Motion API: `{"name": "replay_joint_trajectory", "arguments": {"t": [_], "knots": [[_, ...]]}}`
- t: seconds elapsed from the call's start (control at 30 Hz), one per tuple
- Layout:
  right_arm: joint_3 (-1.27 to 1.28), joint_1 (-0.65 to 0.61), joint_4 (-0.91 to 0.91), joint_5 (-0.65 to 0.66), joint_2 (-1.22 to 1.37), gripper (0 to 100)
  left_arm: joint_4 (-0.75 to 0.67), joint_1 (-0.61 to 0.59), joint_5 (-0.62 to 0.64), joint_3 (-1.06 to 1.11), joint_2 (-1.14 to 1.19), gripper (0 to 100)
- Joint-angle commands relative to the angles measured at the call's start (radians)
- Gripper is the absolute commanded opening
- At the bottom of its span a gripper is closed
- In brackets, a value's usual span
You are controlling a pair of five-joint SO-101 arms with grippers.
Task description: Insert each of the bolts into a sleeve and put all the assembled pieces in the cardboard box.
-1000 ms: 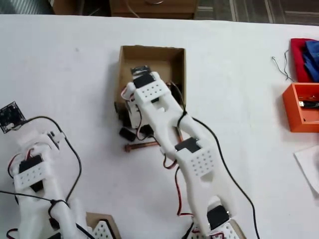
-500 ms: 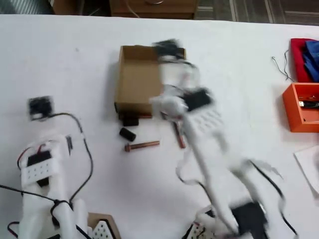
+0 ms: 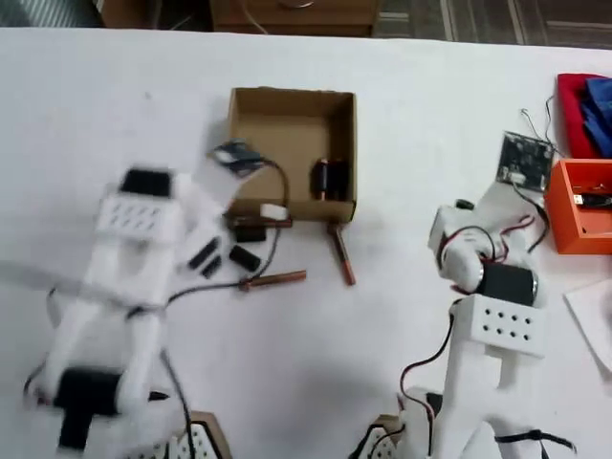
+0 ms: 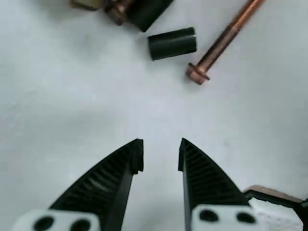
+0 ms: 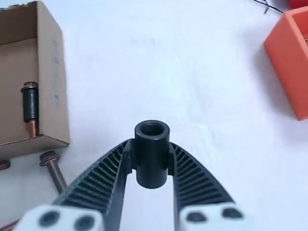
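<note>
The cardboard box holds one bolt fitted in a black sleeve, which also lies in the box as the assembled piece. My right gripper is shut on a black sleeve and stands right of the box. My left gripper is open just above the table, short of a loose sleeve and a copper bolt. From above, that gripper sits left of the sleeve and bolt.
A second bolt lies at the box's front right corner. Another dark sleeve rests against the box front. An orange box and a red and blue item stand at the right edge.
My right arm swung away from over the box to the right, with a sleeve in its jaws. My left arm came forward and right, up to the loose sleeve and bolt.
</note>
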Motion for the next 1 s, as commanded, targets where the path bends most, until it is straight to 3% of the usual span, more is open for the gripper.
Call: {"name": "replay_joint_trajectory", "arguments": {"t": [0.0, 0.3, 0.53, 0.77, 0.97], "knots": [[0.029, 0.013, -0.065, -0.002, -0.038, 2.0, 0.089, 0.110, 0.009, -0.185, 0.221, 15], [0.069, 0.015, -0.104, -0.002, -0.039, 2.0, 0.109, 0.262, 0.043, -0.432, 0.497, 14], [0.071, 0.008, -0.107, -0.028, -0.038, 2.0, 0.068, 0.290, 0.348, -0.452, 0.516, 14], [0.110, 0.008, -0.140, -0.060, -0.038, 2.0, 0.176, 0.347, 0.899, -0.509, 0.512, 14], [0.112, 0.008, -0.143, -0.060, -0.039, 2.0, 0.133, 0.339, 0.875, -0.470, 0.514, 14]]}}
